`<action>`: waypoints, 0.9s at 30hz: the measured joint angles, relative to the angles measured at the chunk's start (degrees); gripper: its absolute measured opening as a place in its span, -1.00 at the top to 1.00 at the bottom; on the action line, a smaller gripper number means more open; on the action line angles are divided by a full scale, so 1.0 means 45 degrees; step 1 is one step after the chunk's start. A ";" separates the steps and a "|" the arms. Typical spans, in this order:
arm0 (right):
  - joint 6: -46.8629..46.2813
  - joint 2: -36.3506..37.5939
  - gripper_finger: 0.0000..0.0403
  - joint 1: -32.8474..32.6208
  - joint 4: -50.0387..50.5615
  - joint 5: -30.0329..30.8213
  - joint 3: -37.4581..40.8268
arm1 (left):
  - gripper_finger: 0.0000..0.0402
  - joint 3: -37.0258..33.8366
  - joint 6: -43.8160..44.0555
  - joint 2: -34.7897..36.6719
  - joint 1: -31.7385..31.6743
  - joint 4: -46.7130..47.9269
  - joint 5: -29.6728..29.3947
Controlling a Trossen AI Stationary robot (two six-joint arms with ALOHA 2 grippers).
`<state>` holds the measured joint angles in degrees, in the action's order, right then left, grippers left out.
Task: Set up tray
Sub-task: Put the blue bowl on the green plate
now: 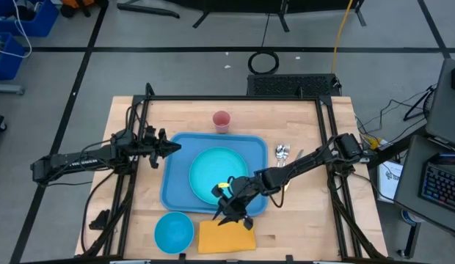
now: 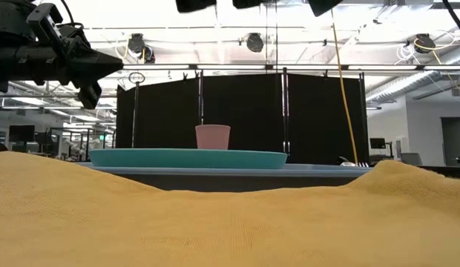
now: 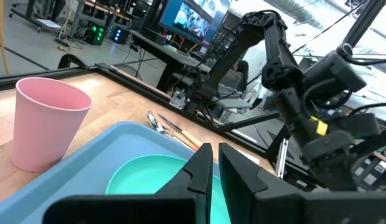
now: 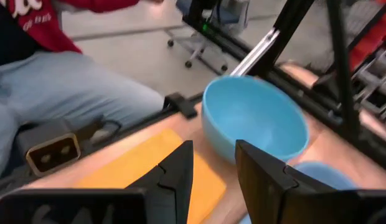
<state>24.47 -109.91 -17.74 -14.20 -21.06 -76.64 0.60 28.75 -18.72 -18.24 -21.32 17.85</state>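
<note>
Resting flat on the wooden desk (image 1: 301, 213), the tray (image 1: 176, 172) lies near the centre, between the two arms. A round teal plate (image 1: 216, 174) sits inside it. A pink cup (image 1: 221, 121) stands upright on the desk just beyond the tray's far rim. Cutlery (image 1: 282, 152) lies on the desk beside the tray's right edge. A blue bowl (image 1: 174, 230) stands off the tray's near left corner, with an orange napkin (image 1: 226, 236) next to it.

Left gripper (image 1: 171, 147) hovers over the tray's far left corner, jaws pressed together, nothing between them. Right gripper (image 1: 229, 214) hangs over the tray's near edge above the napkin, jaws spread apart with nothing held. A seated person's leg (image 4: 62, 81) shows beyond the desk.
</note>
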 joint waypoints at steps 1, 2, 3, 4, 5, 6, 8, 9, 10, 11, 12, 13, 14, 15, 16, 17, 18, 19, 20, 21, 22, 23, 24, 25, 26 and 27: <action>-0.0099 0.0095 0.46 0.0000 0.0270 -0.0002 0.0000 | 0.85 0.0000 -0.0012 -0.0002 0.0002 -0.0002 0.0000; -0.0292 0.0159 0.46 0.0000 0.0378 -0.0010 0.0009 | 0.85 0.0000 -0.0198 0.0000 0.0005 -0.0005 -0.0027; -0.0539 0.0234 0.46 0.0000 0.0415 -0.0019 0.0005 | 0.85 0.0000 -0.0384 -0.0004 0.0001 -0.0008 -0.0124; -0.0680 0.0383 0.46 0.0005 0.0685 -0.0006 0.0004 | 0.85 0.0000 -0.0491 -0.0005 0.0000 -0.0006 -0.0233; -0.0815 0.0541 0.46 0.0000 0.1035 -0.0014 0.0029 | 0.85 0.0000 -0.0464 0.0000 0.0003 -0.0037 -0.0314; -0.0895 0.0669 0.46 0.0000 0.1192 -0.0019 0.0075 | 0.85 0.0000 -0.0201 -0.0005 0.0000 -0.0110 -0.0328; -0.0987 0.1068 0.46 0.0000 0.1398 -0.0015 0.0322 | 0.85 0.0000 0.0768 -0.0005 0.0001 -0.0520 -0.0323; -0.1128 0.1317 0.46 0.0000 0.1458 -0.0031 0.0519 | 0.85 0.0000 0.1247 0.0000 0.0007 -0.0824 -0.0308; -0.1265 0.1600 0.46 0.0000 0.1320 -0.0055 0.0730 | 0.85 0.0000 0.1514 0.0000 0.0042 -0.1088 -0.0249; -0.1301 0.1923 0.46 0.0000 0.1145 -0.0062 0.0995 | 0.85 0.0000 0.1552 0.0000 0.0124 -0.1305 -0.0104; -0.1322 0.2309 0.46 0.0000 0.1040 -0.0058 0.1329 | 0.85 0.0000 0.1545 -0.0005 0.0271 -0.1563 0.0119; -0.1331 0.2703 0.46 0.0000 0.0933 -0.0058 0.1697 | 0.85 0.0000 0.1544 -0.0005 0.0465 -0.1816 0.0153; -0.1410 0.3062 0.46 0.0000 0.0682 -0.0058 0.2089 | 0.85 0.0000 0.1607 0.0000 0.0693 -0.2021 -0.0046; -0.1547 0.3468 0.46 0.0000 0.0348 -0.0049 0.2593 | 0.85 0.0000 0.1648 0.0000 0.0955 -0.2172 -0.0387; -0.1643 0.3887 0.46 0.0000 0.0054 -0.0044 0.3121 | 0.85 0.0000 0.1573 0.0000 0.1269 -0.2239 -0.0752; -0.1780 0.4313 0.46 0.0005 -0.0288 -0.0041 0.3648 | 0.85 0.0000 0.1357 0.0000 0.1653 -0.2254 -0.1172; -0.1928 0.4748 0.46 0.0026 -0.0862 -0.0012 0.4209 | 0.85 0.0000 0.1068 0.0000 0.2043 -0.2237 -0.1623; -0.2082 0.5174 0.46 0.0034 -0.1363 0.0013 0.4766 | 0.85 0.0000 0.0790 0.0000 0.2427 -0.2170 -0.2106; -0.2256 0.5612 0.46 0.0050 -0.1849 0.0063 0.5330 | 0.85 0.0000 0.0595 0.0000 0.2796 -0.2087 -0.2487; -0.2366 0.6008 0.46 0.0058 -0.2392 0.0266 0.5903 | 0.85 0.0000 0.0396 0.0000 0.3145 -0.1981 -0.2759; -0.2491 0.6357 0.46 0.0058 -0.2861 0.0589 0.6422 | 0.85 0.0003 0.0197 0.0000 0.3504 -0.1851 -0.2923; -0.2618 0.6695 0.46 0.0058 -0.3341 0.0938 0.6976 | 0.85 0.0040 0.0032 0.0000 0.3854 -0.1636 -0.2937; -0.2707 0.7010 0.46 0.0058 -0.3725 0.1265 0.7464 | 0.85 0.0139 -0.0053 -0.0005 0.4212 -0.1321 -0.3020; -0.2772 0.7321 0.46 0.0058 -0.4118 0.1514 0.7924 | 0.85 0.0234 -0.0068 -0.0005 0.4593 -0.1030 -0.3259; -0.2831 0.7604 0.46 0.0072 -0.4439 0.1726 0.8283 | 0.85 0.0331 -0.0050 -0.0004 0.5051 -0.0694 -0.3677; -0.2861 0.7854 0.46 0.0112 -0.4761 0.1822 0.8588 | 0.85 0.0437 -0.0029 -0.0059 0.5498 -0.0398 -0.4204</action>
<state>11.59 -74.57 -17.23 -35.63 -12.86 -38.00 2.57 28.62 -18.99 6.50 -23.11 -1.07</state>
